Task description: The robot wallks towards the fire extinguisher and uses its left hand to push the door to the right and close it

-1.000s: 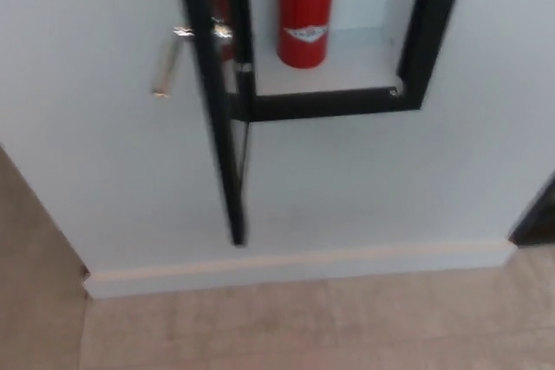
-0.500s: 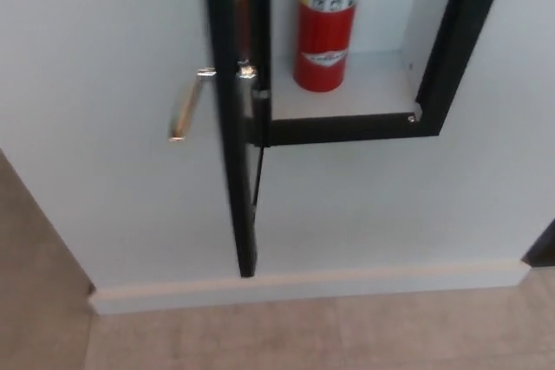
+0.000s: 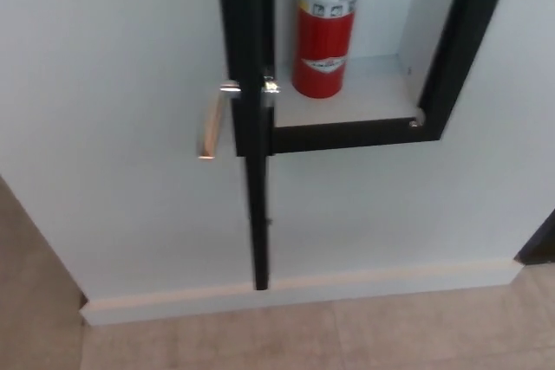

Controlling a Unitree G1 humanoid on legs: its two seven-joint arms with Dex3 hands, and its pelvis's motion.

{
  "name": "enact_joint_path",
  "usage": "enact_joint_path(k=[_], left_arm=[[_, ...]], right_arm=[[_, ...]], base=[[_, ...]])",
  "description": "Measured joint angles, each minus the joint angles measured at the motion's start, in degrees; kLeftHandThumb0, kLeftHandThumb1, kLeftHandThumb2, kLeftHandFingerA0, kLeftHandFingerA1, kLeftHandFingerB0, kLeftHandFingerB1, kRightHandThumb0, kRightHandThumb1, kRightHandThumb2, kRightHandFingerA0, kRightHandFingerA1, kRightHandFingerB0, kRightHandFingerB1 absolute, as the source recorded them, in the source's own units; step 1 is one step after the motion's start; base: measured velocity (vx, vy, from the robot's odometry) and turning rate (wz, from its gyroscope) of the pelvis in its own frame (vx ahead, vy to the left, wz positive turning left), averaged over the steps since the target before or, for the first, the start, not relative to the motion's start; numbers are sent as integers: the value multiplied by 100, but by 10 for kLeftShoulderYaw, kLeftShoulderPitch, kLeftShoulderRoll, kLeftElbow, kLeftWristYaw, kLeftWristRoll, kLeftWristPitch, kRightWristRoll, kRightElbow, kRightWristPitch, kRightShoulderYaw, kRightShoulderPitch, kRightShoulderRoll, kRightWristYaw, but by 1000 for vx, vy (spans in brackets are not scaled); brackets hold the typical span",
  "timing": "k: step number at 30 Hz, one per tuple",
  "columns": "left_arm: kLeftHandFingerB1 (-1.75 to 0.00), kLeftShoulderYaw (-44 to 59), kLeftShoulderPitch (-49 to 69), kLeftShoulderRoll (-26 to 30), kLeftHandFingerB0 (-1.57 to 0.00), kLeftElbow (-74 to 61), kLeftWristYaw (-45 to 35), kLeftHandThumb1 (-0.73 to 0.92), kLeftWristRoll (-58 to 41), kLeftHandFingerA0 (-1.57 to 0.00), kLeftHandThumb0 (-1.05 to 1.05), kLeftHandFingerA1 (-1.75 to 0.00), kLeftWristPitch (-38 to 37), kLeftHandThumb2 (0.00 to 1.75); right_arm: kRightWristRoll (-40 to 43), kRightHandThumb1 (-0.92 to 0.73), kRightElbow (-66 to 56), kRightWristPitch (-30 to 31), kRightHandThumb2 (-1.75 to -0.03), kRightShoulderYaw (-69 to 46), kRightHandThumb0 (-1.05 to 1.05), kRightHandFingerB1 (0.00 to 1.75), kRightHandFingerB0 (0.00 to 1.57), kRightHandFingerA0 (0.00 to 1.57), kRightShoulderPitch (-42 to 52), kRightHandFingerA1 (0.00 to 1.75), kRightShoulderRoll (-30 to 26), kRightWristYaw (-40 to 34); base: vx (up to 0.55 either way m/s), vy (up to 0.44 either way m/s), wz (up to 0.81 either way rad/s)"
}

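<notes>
Door open, edge-on to camera

Door (image 3: 254,127) of the wall cabinet stands swung out, seen nearly edge-on as a black vertical frame running from the top of the picture down to the baseboard (image 3: 295,294). Metal handle (image 3: 211,123) sticks out on its left side. Fire extinguisher (image 3: 326,28), red with a white label, stands upright on the white floor of the recess (image 3: 364,97), just right of the door's edge. Black cabinet frame (image 3: 451,49) borders the recess. Tan floor (image 3: 347,340) below. Neither hand is in view; state of both not observable.
</notes>
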Motion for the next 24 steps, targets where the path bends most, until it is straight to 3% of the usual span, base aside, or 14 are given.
enact_joint_path(k=[1, 4, 5, 10, 11, 12, 13, 14, 15, 16, 17, 18, 19, 24], left_arm=[[-46, 0, 0, 5, -25, -1, 0, 34, 0, -25, -56, -56, 0, 73], [-46, -2, 1, 8, -26, -3, 0, 34, 1, -27, -56, -55, 0, 72], [-35, -2, 0, 8, -32, -4, 0, 43, 1, -30, -56, -49, 0, 54], [-36, -8, -2, 8, -33, -7, 2, 43, 3, -31, -58, -50, 0, 54], [-46, -8, -2, 8, -27, -7, 3, 34, 3, -27, -61, -56, 0, 73], [-46, -11, -2, 8, -27, -6, 4, 34, 5, -27, -61, -56, 0, 73], [-36, -11, -1, 8, -32, -6, 5, 42, 6, -29, -56, -50, 0, 54], [-36, -11, 1, 7, -32, -6, 5, 42, 6, -29, -56, -50, 0, 54], [-45, -11, 1, 7, -27, -6, 5, 34, 5, -26, -58, -54, 0, 72], [-45, -10, 2, 7, -27, -6, 5, 34, 5, -26, -58, -54, 0, 72], [-36, -10, 3, 7, -33, -6, 5, 42, 5, -30, -54, -49, 0, 54], [-36, -9, 3, 7, -33, -6, 5, 42, 5, -30, -54, -49, 0, 54], [-46, -9, 3, 7, -27, -5, 5, 34, 5, -27, -57, -55, 0, 72], [-45, -10, 0, 8, -26, -4, 4, 33, 6, -26, -52, -52, 0, 69]], right_arm=[[0, -38, 0, 0, -74, 0, -64, 42, 8, 28, 2, 58, 4, 1], [1, -38, 2, 0, -73, -1, -63, 42, 8, 19, 0, 56, 5, 1], [1, -39, 1, 0, -73, -1, -64, 41, 8, 17, -1, 53, 5, 1], [1, -39, -19, 2, -73, -1, -64, 41, 8, 18, -4, 54, 4, 2], [1, -39, -19, 2, -75, -1, -65, 41, 7, 26, -4, 58, 4, 2], [1, -39, -21, 3, -75, -1, -65, 41, 7, 26, -5, 58, 3, 2], [1, -38, -21, 3, -74, -1, -65, 42, 7, 20, -5, 55, 2, 2], [0, -38, -20, 2, -74, 0, -65, 42, 7, 20, -6, 55, 1, 2], [-1, -38, -20, 2, -75, 0, -67, 42, 7, 20, -6, 55, 0, 2], [-1, -38, -19, 2, -75, 0, -67, 42, 7, 20, -7, 55, 0, 2], [-1, -39, -19, 2, -75, 0, -67, 42, 7, 20, -7, 56, 0, 2], [-1, -39, -19, 1, -75, 0, -67, 42, 7, 20, -7, 56, 0, 2], [-1, -38, -20, 1, -74, 0, -66, 41, 8, 16, -7, 53, 0, 2], [-4, -39, -21, 2, -74, 6, -65, 42, 7, 19, -7, 55, 0, 2]], base=[[-21, 110, -3], [85, 64, 5], [67, 0, 11], [17, -49, 4], [18, -93, 2], [12, -92, 4], [11, -91, 5], [0, 0, 0], [0, 0, 0], [0, 0, 0], [0, 0, 0], [0, 0, 0], [0, 0, 0], [0, 0, 0]])
